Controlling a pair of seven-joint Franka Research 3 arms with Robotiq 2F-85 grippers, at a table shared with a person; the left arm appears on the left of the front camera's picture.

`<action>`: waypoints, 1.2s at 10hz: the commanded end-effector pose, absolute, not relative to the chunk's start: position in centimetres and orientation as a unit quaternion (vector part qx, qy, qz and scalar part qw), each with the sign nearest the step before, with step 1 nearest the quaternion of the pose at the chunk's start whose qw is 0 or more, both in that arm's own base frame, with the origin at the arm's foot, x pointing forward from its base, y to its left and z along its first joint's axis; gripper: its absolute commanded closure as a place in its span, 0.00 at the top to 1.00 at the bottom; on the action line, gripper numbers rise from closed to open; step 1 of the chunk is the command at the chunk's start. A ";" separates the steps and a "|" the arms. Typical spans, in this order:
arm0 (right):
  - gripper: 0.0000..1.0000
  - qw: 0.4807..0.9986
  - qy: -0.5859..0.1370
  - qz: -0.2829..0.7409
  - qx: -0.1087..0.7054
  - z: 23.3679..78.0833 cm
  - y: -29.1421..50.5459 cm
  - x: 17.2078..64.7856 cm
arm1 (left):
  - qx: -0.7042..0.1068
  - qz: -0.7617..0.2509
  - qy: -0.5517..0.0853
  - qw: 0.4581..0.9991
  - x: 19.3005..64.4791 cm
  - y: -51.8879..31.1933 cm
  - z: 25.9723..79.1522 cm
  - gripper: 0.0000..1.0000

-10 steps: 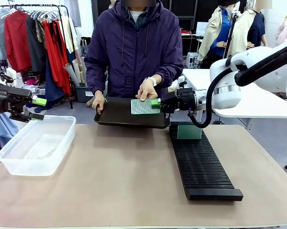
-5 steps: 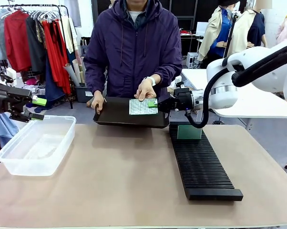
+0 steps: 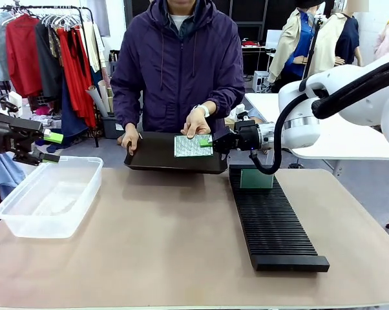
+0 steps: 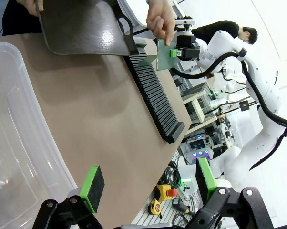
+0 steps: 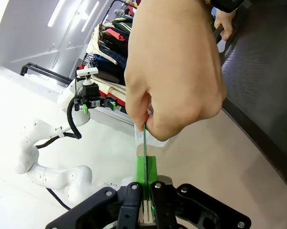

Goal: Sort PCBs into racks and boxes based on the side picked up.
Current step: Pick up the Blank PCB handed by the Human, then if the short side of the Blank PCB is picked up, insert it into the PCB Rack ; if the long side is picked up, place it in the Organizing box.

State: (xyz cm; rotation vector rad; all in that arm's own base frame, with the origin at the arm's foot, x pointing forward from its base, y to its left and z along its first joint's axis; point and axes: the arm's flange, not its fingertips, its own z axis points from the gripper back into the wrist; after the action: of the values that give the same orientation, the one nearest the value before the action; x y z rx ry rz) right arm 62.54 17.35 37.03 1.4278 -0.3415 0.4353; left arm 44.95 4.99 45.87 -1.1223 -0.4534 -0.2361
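Green pads of the right gripper (image 3: 208,141) clamp the PCB (image 3: 190,146) that a person's hand (image 3: 197,121) holds over the tray (image 3: 152,155). Left gripper (image 3: 52,147) gapes empty beside the clear tub (image 3: 26,218).

The front camera looks across the table (image 3: 149,252) at the person (image 3: 178,71). The left wrist camera, rolled sideways above the clear tub (image 4: 19,119), looks along the rack (image 4: 153,95). The right wrist camera sits close against the person's hand (image 5: 174,71). All three share the held PCB (image 3: 191,146).
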 end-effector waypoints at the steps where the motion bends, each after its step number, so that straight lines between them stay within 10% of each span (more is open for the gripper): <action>1: 0.00 0.720 -0.155 0.198 0.647 37.2 17.5 62.5 | -0.526 -0.111 -0.214 0.816 44.9 5.0 46.0 1.00; 12: 0.00 0.720 -0.155 0.198 0.647 37.2 17.5 62.5 | -0.526 -0.111 -0.214 0.816 44.9 5.0 46.0 1.00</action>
State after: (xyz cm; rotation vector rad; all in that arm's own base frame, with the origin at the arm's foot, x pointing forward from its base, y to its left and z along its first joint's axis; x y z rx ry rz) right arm 62.58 17.24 37.03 1.4281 -0.3432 0.4332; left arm 44.95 4.99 45.87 -1.1223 -0.4534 -0.2361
